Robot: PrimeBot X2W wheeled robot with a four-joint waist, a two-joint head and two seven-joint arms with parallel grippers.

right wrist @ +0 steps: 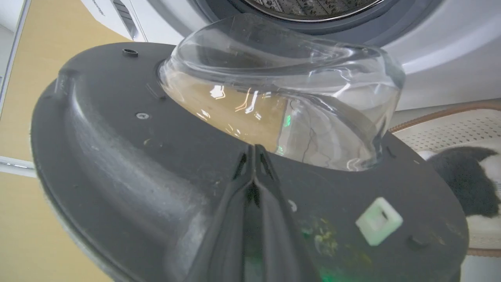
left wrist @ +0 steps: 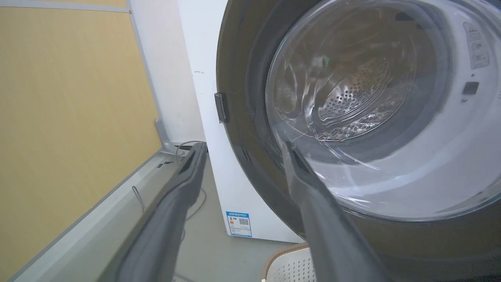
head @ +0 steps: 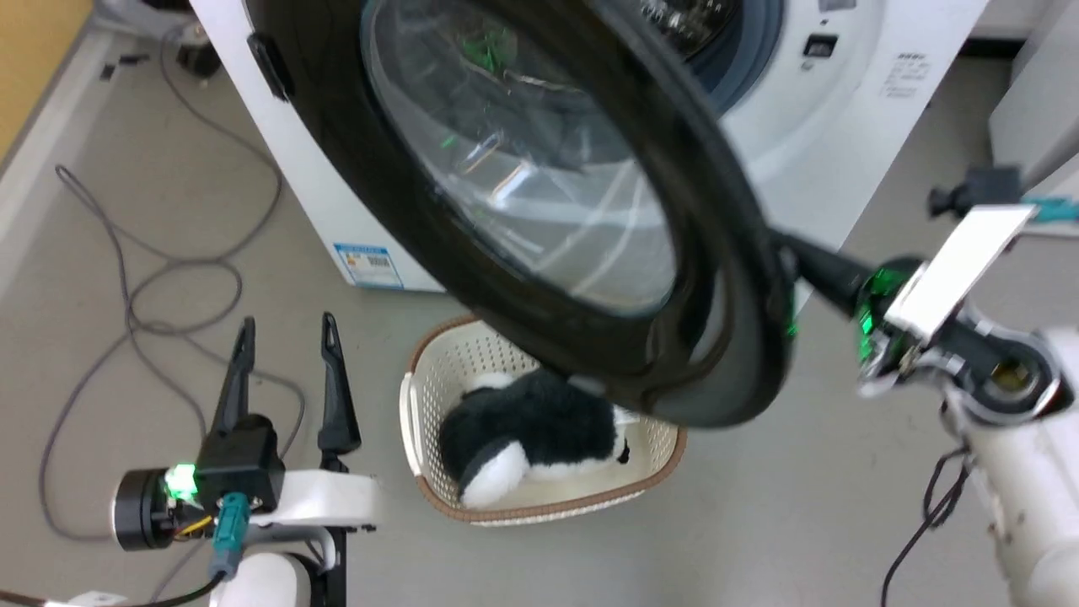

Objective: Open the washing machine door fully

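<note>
Basket (head: 447, 371) holds a black-and-white plush toy (head: 531, 430); left hand (head: 287, 329) spread wide, right hand (right wrist: 253, 156) pinched together against washing machine door (head: 716, 211)

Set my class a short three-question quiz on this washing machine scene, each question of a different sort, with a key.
1. True or false: the left pincer grips the washing machine door.
2. What lies in the basket? A) a towel B) a black-and-white plush toy C) a bottle
3. Fill in: the right pincer, shut, rests against the door's ____ face.
Key: 1 false, it is open and apart from the door; 2 B; 3 inner.
</note>
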